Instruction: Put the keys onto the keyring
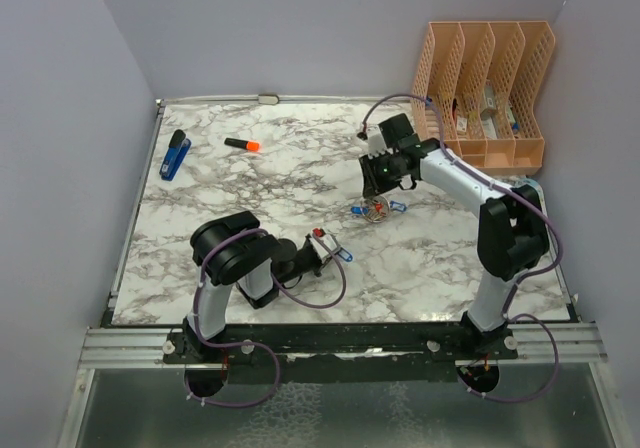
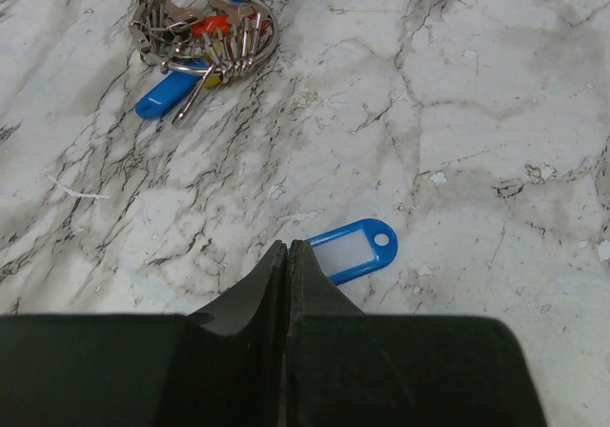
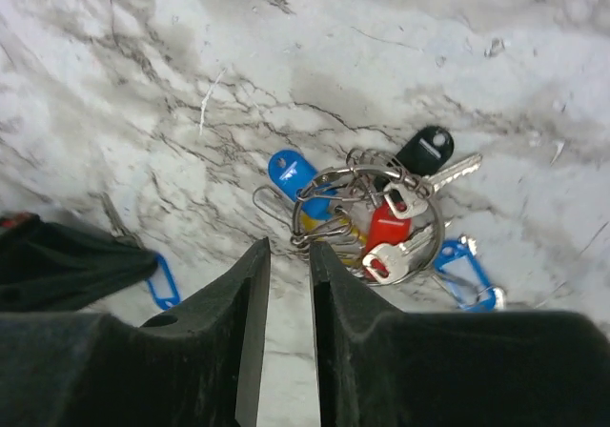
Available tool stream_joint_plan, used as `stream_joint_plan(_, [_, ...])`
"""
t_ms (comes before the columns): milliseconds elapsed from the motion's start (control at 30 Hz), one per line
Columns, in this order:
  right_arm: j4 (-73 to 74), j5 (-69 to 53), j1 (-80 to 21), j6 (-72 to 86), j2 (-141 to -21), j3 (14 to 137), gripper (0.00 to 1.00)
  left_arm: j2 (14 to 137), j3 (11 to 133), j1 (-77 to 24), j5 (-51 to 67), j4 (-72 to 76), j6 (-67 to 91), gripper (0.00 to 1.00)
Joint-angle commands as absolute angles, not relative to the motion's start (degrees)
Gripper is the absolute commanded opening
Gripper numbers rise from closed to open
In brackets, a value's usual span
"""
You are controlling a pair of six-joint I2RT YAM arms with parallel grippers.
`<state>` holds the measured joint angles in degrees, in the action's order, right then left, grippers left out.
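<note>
Hanging over the thin silver wire keyring, the right pincer is spread a little. The left pincer is pressed together beside a blue plastic key tag.

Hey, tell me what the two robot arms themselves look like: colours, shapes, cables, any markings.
The left arm and right arm both have bulky black joint housings joined by white tubular links. A thin purple cable loops loosely along each, down to the black base rail. The jaws are matte black wedges that taper to narrow tips. No markings are readable.
</note>
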<state>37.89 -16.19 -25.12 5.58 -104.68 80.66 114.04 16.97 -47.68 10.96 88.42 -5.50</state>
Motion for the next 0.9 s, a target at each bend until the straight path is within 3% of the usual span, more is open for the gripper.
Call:
stream_joint_plan(0, [33.71, -14.48, -30.57, -19.32, -105.55, 79.72, 0.24, 116.28, 16.96, -47.32, 9.99, 102.39, -5.49, 0.0])
stream_joint_plan(333, [28.62, -13.82, -33.66, -39.42, -103.61, 75.29, 0.34, 115.76, 16.76, -47.25, 8.79, 102.39, -6.81, 0.0])
stream_joint_plan(867, [36.95, -12.83, -33.75, -46.45, -105.63, 77.03, 0.3, 115.23, 16.7, -47.26, 9.21, 102.38, -6.1, 0.0])
